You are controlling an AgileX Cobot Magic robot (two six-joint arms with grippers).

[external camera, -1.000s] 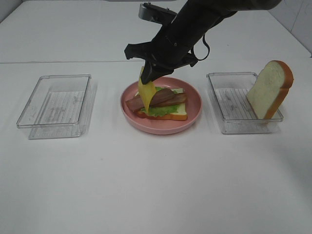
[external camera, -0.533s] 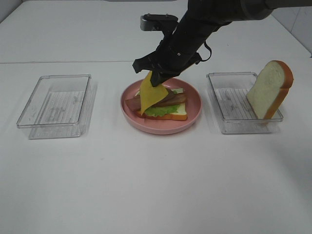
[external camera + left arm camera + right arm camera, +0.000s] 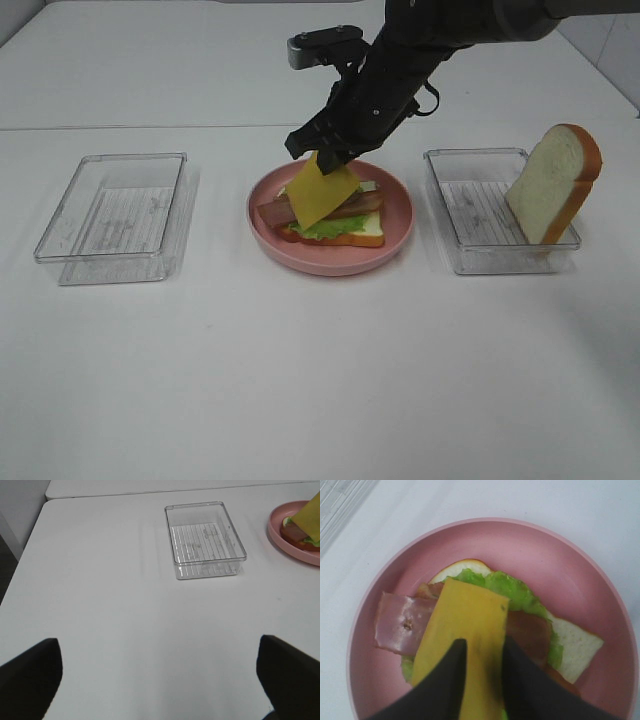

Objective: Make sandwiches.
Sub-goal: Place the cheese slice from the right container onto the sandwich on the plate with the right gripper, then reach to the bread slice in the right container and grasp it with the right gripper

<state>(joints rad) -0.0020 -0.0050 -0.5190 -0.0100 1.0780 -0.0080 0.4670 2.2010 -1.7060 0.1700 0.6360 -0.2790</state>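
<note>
Sandwich stack (image 3: 335, 218): white toy bread slice with orange-brown crust at the bottom, ruffled green lettuce (image 3: 512, 591) on it, brown bacon strips (image 3: 402, 625) across that. It sits inside the round pink plate (image 3: 396, 237), mid-desk, between the two clear plastic trays.

Yellow square cheese slice (image 3: 322, 191) hangs tilted over the stack, lower edge down on the bacon on the left side of the sandwich, upper corner up at the right tool (image 3: 322, 152). In the right wrist view the two dark fingers (image 3: 522, 680) straddle the cheese slice (image 3: 465, 640) with a narrow gap. Cheese sits between them, but I cannot tell whether they are clamping it or have let go.

Left tool (image 3: 160, 680): jaws spread wide, nothing between them, over bare white desk (image 3: 125, 605). It is well clear of the plate; only its finger tips show at the edges of its own wrist view.

Left clear plastic tray (image 3: 112, 217) has a ribbed floor. Right clear plastic tray (image 3: 470, 235) holds a second white bread slice with orange-brown crust (image 3: 553, 183), standing on edge, leaning at the tray's far-right end.

Right arm reaches in from the upper right across the middle of the exterior view.
</note>
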